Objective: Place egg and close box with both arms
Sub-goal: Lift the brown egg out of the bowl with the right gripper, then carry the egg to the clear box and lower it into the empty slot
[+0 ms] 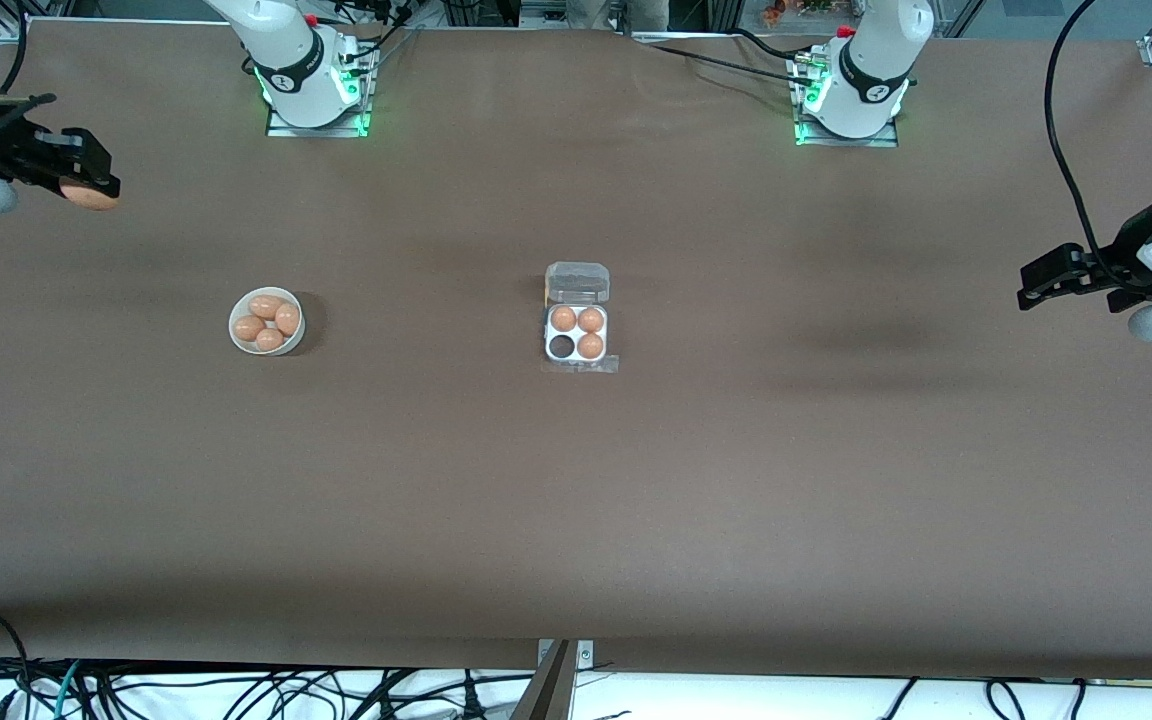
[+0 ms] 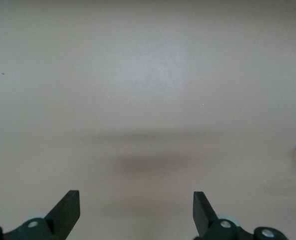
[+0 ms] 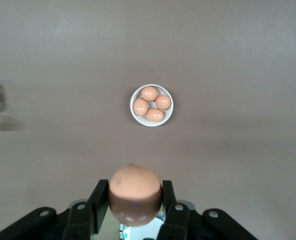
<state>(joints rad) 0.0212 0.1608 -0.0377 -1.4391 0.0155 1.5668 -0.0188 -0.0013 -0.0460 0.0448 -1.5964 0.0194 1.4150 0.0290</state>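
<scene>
At the middle of the brown table (image 1: 576, 520) stands the small square clear-plastic egg box (image 1: 576, 335), its transparent hinged lid (image 1: 577, 282) open and standing on the side toward the robot bases; three brown eggs fill three of its four round cells, and the empty cell (image 1: 562, 346) lies on the side nearer the front camera, toward the right arm's end. Toward that same end sits a round white bowl (image 1: 266, 321) holding four brown eggs. The right gripper (image 1: 86, 185) hangs high over the table at the right arm's end, clamped on a single brown egg (image 1: 91, 195); the right wrist view shows both fingers pressing the egg's sides, with the bowl farther off. The left gripper (image 1: 1036, 285) waits over the left arm's end; only the left wrist view reveals its fingers (image 2: 68, 207) spread apart, holding nothing, over bare table.
</scene>
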